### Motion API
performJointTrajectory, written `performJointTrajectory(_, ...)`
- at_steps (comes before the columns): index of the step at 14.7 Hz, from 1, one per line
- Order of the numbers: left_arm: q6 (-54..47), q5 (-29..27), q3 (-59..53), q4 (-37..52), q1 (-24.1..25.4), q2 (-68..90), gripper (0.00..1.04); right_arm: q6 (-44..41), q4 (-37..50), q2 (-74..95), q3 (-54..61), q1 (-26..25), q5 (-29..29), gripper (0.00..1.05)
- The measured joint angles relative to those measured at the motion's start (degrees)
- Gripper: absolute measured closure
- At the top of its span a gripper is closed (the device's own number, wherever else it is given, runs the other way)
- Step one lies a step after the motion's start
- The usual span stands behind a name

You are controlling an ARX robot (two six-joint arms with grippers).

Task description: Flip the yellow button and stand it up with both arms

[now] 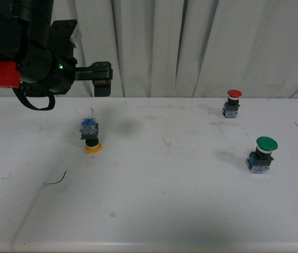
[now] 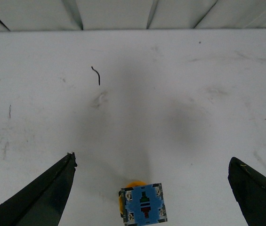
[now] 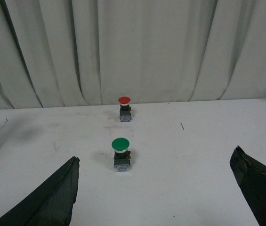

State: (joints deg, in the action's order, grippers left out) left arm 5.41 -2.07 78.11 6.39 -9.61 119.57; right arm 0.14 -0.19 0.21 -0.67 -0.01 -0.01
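Spread wide apart, the left gripper's [image 2: 151, 157] two dark fingers [image 2: 52, 188] fill the lower corners of the left wrist view and pinch nothing. The right gripper's [image 3: 156, 154] fingers [image 3: 52, 193] are just as far apart in its own view, also holding nothing.

A white table [image 1: 164, 211] covers most of the front view, with a pale pleated curtain [image 1: 191, 42] across the top. The left arm [image 1: 32, 58], black with a red block and a green light, hangs in the upper left, above the table.

The green button [image 1: 262, 155] stands upright at the right of the frame. The red button [image 1: 233, 104] stands upright above it, near the curtain.

The yellow button [image 1: 90, 136] is left of centre, below the left arm, cap down on the table with its blue base uppermost. In the left wrist view it sits at the bottom edge, between the fingers and touching neither.

A thin dark wire scrap [image 1: 56, 179] lies at lower left.
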Motion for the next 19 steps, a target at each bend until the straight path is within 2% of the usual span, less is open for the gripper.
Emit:
performJointTrajectory(4, -0.24, -2.73, 4.13, -6.34, -0.37, 5.01, 0.07, 0.0, 0.0, 0.0, 0.0, 0.0, 0.0, 0.07)
performJointTrajectory(6, 0.96, -2.19, 4.04, -7.76, -0.37, 6.64, 0.07, 0.0, 0.0, 0.0, 0.0, 0.0, 0.0, 0.07)
performJointTrajectory(14, 3.15, -2.01, 4.28, -9.6, -1.57, 9.07, 0.07, 0.0, 0.0, 0.0, 0.0, 0.0, 0.0, 0.07)
performJointTrajectory(15, 3.15, -2.43, 4.33, -9.35, -1.88, 9.07, 0.1, 0.0, 0.0, 0.0, 0.0, 0.0, 0.0, 0.07)
performJointTrajectory(16, 3.15, -3.08, 4.61, -9.38, -2.05, 9.07, 0.41, 0.0, 0.0, 0.0, 0.0, 0.0, 0.0, 0.07)
performJointTrajectory(19, 3.15, -3.78, 4.83, -9.51, -2.43, 9.03, 0.66, 0.0, 0.0, 0.0, 0.0, 0.0, 0.0, 0.07)
